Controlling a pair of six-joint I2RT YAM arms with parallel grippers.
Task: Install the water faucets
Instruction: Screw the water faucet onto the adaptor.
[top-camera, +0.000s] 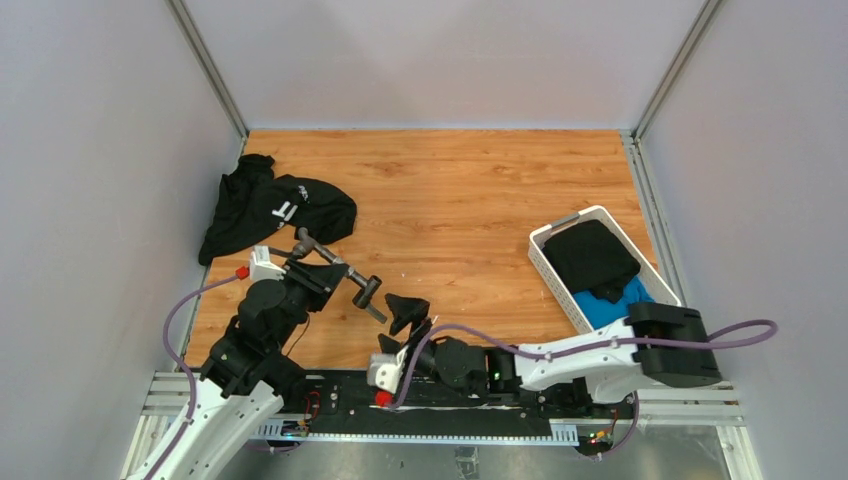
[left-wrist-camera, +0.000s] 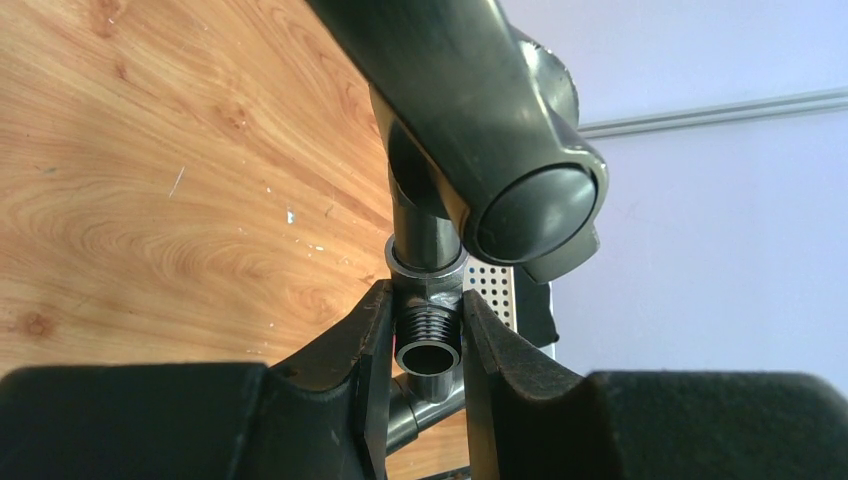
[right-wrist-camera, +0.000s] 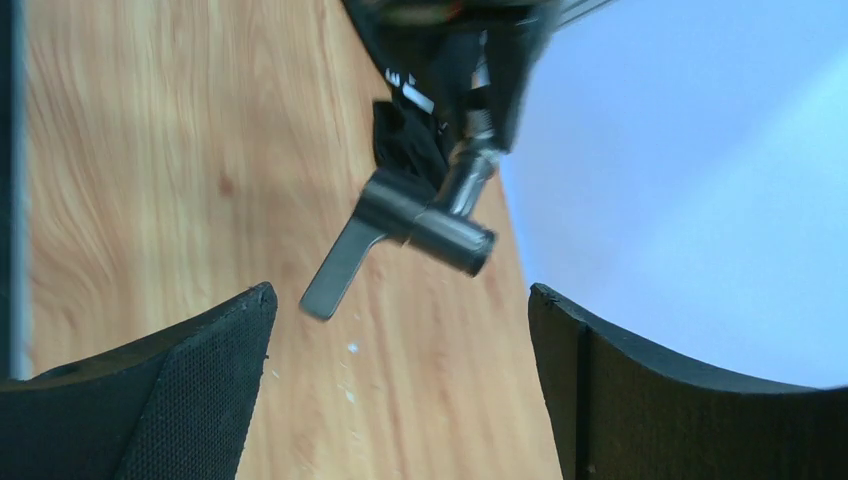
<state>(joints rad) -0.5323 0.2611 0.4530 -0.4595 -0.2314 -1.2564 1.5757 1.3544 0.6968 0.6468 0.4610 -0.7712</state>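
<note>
- While the left arm holds the work in the air, start at far left: a black cloth (top-camera: 270, 205) lies bunched on the table (top-camera: 460, 190), out of play.
- Next comes the left gripper (top-camera: 303, 265), nearly closed. Its wrist view shows why: the fingers (left-wrist-camera: 365, 340) pinch the threaded stub (left-wrist-camera: 428, 330) of the faucet (left-wrist-camera: 470, 120) from both sides. The grip looks firm and the piece is clear of the wood.
- From there the faucet reaches right, over the near middle of the table. It is a dark pipe ending in a valve head, with a thin lever (right-wrist-camera: 340, 265) slanting down and to the left in the right wrist view.
- Just beside that valve end is the right gripper (top-camera: 408, 312), jaws spread wide with nothing between them. In its own view the pads (right-wrist-camera: 200, 390) frame the head with open space on each side, though the picture is a little blurred.
- At far right the white basket (top-camera: 545, 262) holds dark cloth, well apart from the action.
- My read is that this is the assembly step, with the left arm acting as the vise and the right arm free to work the valve end.
- The next move calls for the right gripper to line up squarely on the head or the lever. It would then close and turn while the left stops the stub twisting.
- How far the parts are seated, I cannot tell.
</note>
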